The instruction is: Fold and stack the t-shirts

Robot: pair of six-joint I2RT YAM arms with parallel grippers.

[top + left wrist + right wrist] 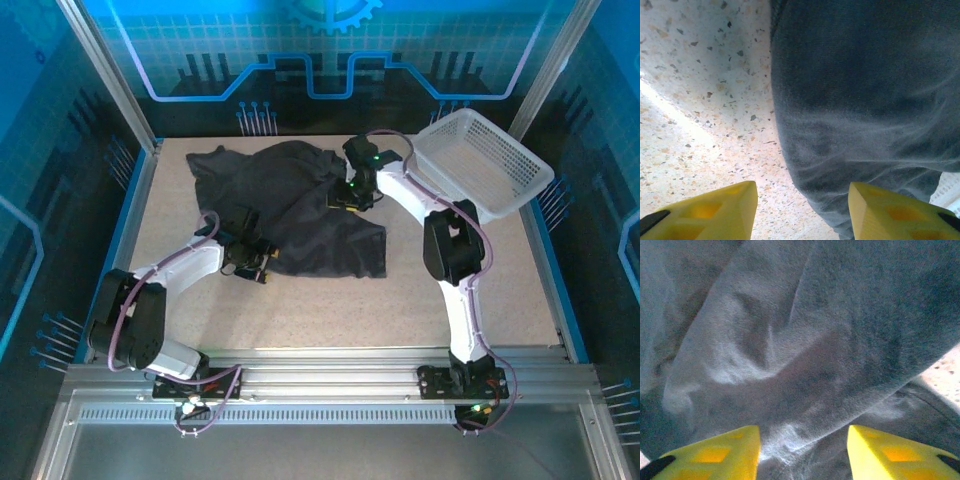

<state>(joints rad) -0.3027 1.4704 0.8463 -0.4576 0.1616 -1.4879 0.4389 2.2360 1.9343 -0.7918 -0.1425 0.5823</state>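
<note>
A dark charcoal t-shirt (pixel 300 205) lies rumpled and spread across the middle and back of the table. My left gripper (pixel 256 268) sits low at the shirt's near left hem. Its yellow fingers (pixel 715 212) stand apart, open, with the hem edge (pixel 840 150) and bare table between them. My right gripper (pixel 347 198) hovers over the shirt's right side. In the right wrist view its gripper (pixel 804 452) is open above wrinkled cloth (pixel 805 350), holding nothing.
A white mesh basket (pixel 482 160) stands at the back right corner. The speckled tabletop (pixel 330 310) is bare in front of the shirt. Metal frame rails (pixel 330 360) run along the near edge.
</note>
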